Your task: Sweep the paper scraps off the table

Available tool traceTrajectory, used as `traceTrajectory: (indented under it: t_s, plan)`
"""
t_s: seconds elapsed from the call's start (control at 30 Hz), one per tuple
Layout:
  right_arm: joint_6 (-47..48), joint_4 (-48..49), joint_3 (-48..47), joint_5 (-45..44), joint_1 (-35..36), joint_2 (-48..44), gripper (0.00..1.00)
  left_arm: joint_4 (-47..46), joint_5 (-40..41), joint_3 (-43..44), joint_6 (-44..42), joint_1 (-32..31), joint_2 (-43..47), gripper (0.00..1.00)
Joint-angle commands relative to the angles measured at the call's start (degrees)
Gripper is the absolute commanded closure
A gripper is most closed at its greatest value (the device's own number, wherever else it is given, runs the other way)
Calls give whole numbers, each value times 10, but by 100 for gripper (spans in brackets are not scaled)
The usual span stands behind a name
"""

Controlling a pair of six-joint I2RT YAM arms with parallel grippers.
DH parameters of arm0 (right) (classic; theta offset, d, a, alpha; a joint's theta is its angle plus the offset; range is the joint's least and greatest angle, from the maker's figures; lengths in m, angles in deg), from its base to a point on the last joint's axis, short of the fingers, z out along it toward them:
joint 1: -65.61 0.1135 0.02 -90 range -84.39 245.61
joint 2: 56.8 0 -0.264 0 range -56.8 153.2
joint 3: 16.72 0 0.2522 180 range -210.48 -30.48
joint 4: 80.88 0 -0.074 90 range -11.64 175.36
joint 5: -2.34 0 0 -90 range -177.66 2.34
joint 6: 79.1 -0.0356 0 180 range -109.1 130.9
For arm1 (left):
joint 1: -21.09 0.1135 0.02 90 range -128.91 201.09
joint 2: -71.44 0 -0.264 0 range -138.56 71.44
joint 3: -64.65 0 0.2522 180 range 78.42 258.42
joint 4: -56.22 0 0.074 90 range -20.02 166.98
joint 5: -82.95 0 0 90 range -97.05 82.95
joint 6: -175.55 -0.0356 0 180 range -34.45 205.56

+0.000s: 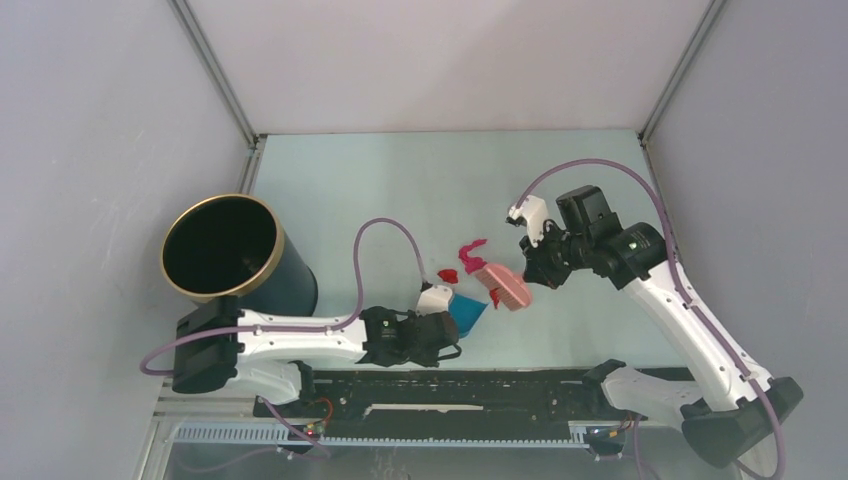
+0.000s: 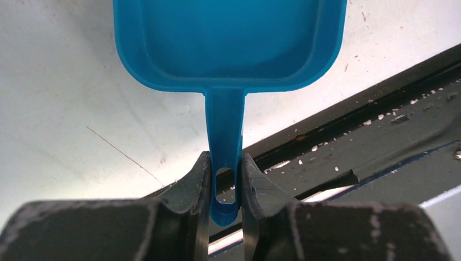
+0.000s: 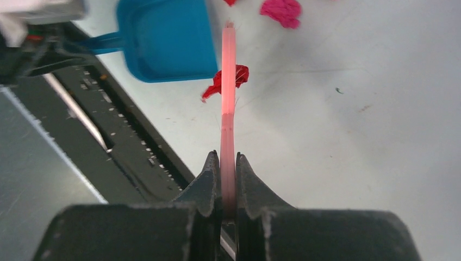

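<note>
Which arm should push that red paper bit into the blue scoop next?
Probably right: the right tool grips the pink brush next to the red scrap; the left tool only holds the dustpan.

Near the front edge of the surface [image 1: 400, 180], the left end effector [image 1: 450, 336] holds a blue dustpan [image 1: 468, 313]; the right end effector [image 1: 533, 272] holds a pink brush [image 1: 505, 287] among red paper scraps [image 1: 448, 274].
</note>
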Motion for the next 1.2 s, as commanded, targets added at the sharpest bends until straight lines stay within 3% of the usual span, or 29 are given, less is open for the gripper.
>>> traceTrajectory:
  t_s: [0.0, 0.23, 0.47, 0.63, 0.97, 1.17]
  plan:
    - [5, 57, 16, -97, 10, 8, 100, 15, -3, 18, 36, -4, 53, 100]
    - [-9, 100, 32, -133, 14, 37, 100, 35, -8, 52, 30, -3, 75, 100]
    - [-55, 116, 33, -138, 71, 34, 100, 15, -4, 88, 11, -2, 28, 100]
    - [-71, 103, 33, -135, 94, 7, 100, 108, 71, 124, 26, 3, -26, 100]
    - [-71, 45, 16, -119, 91, -63, 100, 82, 60, 66, 37, 15, -26, 100]
    - [2, 84, 0, -194, 60, -39, 100, 124, 32, 77, 24, 8, 16, 100]
